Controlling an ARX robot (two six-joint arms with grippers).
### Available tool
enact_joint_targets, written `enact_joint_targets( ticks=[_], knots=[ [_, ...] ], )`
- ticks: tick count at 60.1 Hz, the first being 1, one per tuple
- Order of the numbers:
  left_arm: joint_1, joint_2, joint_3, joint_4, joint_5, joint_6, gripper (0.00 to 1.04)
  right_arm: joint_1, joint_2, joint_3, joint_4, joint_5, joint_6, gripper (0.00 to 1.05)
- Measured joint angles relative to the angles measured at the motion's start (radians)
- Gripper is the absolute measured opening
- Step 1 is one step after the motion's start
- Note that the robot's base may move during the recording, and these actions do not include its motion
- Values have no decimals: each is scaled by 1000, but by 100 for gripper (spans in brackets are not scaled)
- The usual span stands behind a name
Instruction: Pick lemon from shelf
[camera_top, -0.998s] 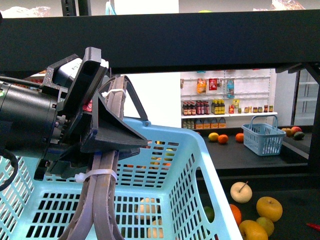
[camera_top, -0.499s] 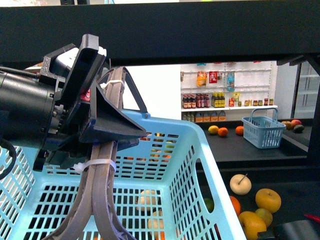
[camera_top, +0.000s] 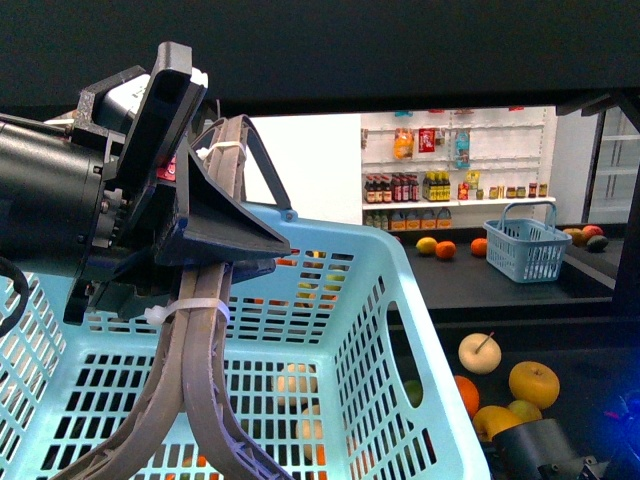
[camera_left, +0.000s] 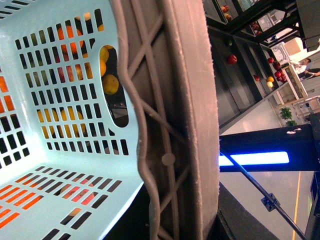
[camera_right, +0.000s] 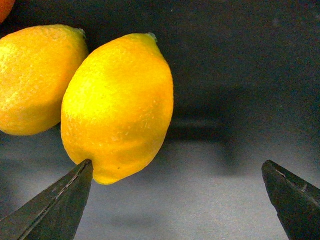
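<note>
Lemon lies on the dark shelf, touching a second yellow fruit, and is not yet gripped or lifted. The right claw is spread wide, with one tip just beside the lemon's end; centring, closing and lifting are left. At the near left, the left claw holds the basket.

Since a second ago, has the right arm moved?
Yes. The right arm has come in from the lower right, moving left, up to the yellow fruit.
</note>
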Motion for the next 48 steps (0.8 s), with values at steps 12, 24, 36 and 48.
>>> enact_joint_targets(
  ticks=[12, 24, 36, 48],
  knots=[
    [0, 0, 0, 0, 0, 0, 15, 10, 0, 10, -11, -35, 47, 102],
    [0, 0, 0, 0, -1, 0, 15, 23, 2, 46, -31, -27, 92, 102],
    [0, 0, 0, 0, 0, 0, 15, 30, 37, 95, -55, -2, 127, 102],
    [0, 0, 0, 0, -1, 0, 15, 30, 92, 150, -79, 5, 172, 102]
  ],
)
